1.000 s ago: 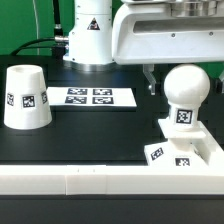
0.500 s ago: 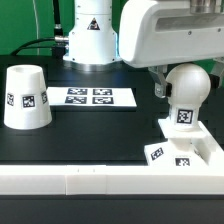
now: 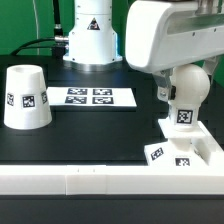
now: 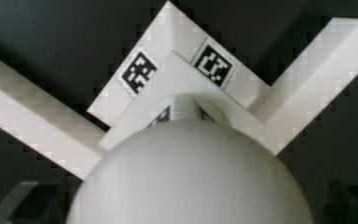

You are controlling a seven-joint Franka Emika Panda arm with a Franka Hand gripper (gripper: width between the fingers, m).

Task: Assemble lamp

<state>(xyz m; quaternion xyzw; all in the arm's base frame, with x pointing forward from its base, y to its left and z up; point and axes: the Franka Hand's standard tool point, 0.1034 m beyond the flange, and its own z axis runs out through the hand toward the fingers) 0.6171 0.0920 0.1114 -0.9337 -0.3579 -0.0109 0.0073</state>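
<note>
The ball-shaped bulb (image 3: 190, 98) stands upright on the flat square base (image 3: 160, 153) at the exterior view's right, inside a corner of the white rail. My gripper (image 3: 187, 86) is down over the bulb. One dark finger (image 3: 162, 92) shows on each side of the ball with a small gap, so the jaws look open astride it. In the wrist view the bulb (image 4: 194, 165) fills the near field, with the tagged base (image 4: 172, 68) beyond it. The tapered shade (image 3: 25, 97) stands apart at the exterior view's left.
The marker board (image 3: 93, 97) lies at the back middle. A white rail (image 3: 90, 181) runs along the front and turns up around the base; it shows as a V in the wrist view (image 4: 25, 100). The robot's pedestal (image 3: 92, 38) stands behind the marker board.
My gripper has turned in place over the top of the bulb. The bulb, base and shade have not moved.
</note>
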